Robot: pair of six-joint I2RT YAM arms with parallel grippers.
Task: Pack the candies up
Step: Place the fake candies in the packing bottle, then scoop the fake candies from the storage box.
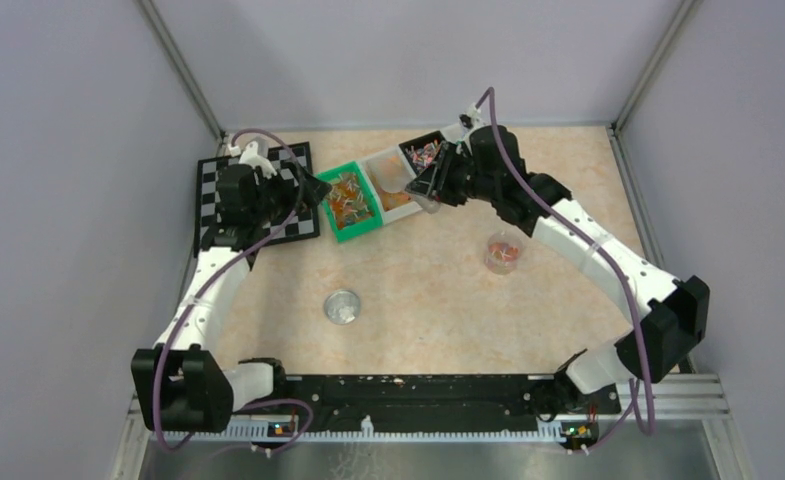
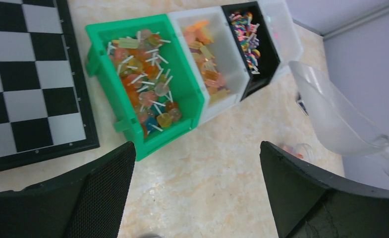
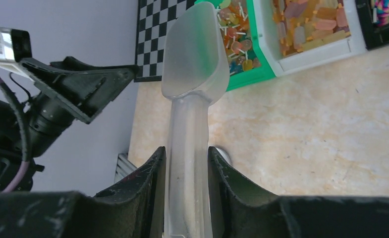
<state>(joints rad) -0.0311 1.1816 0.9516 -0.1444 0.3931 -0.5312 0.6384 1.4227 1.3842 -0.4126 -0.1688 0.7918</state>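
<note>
Candies (image 2: 205,54): tiny, loose, probably light and apt to roll; heaped in white bin (image 2: 229,59), some in cup (image 1: 503,252) on desk. Best lifted by scoop (image 3: 194,54), not pinched. Right hand (image 3: 186,153) clamped on scoop handle; left hand (image 2: 197,148) wide, empty.

This is a robotics lab test cell. Plain grey panel walls (image 1: 68,150) on metal corner posts (image 1: 178,65) box in a beige table (image 1: 438,300). The left arm (image 1: 203,295) and right arm (image 1: 593,240) mount on a metal rail (image 1: 698,395) along the bottom edge. A black-and-white checkerboard (image 1: 211,185) lies at upper left.
</note>
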